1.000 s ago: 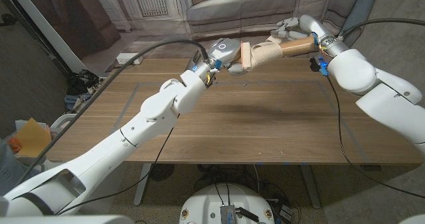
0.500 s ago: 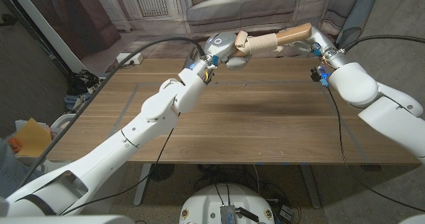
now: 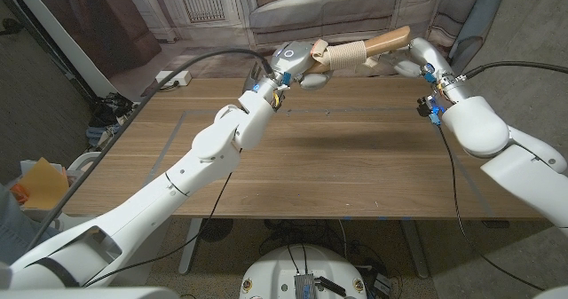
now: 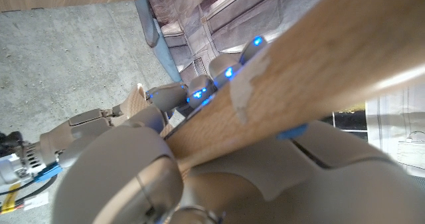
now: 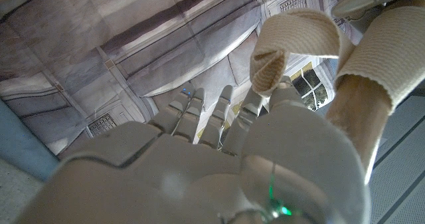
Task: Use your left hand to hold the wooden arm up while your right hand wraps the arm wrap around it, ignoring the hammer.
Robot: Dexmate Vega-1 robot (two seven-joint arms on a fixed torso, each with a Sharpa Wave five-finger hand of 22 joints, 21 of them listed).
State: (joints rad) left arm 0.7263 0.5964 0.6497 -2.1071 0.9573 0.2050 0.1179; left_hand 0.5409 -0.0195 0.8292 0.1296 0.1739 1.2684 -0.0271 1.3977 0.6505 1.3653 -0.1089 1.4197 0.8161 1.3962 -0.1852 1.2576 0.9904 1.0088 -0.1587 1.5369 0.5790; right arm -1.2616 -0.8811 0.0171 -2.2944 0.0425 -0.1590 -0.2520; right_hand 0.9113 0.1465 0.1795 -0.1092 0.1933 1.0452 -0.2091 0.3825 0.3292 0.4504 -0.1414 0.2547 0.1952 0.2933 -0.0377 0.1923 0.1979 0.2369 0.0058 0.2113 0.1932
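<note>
The wooden arm [image 3: 383, 43] hangs high over the far edge of the surface [image 3: 337, 157], and since a second ago it has risen and tilted so its bare end points up toward your right — the arm wrap [image 3: 342, 56] now coils around its middle. Your left hand [image 3: 297, 64] has its fingers clamped on the near end, while your right hand [image 3: 410, 58] has slid beneath the far end with the wrap's loose loop free of its fingers [image 5: 262, 101]. So another turn looks laid — the tail still wants pulling snug.
</note>
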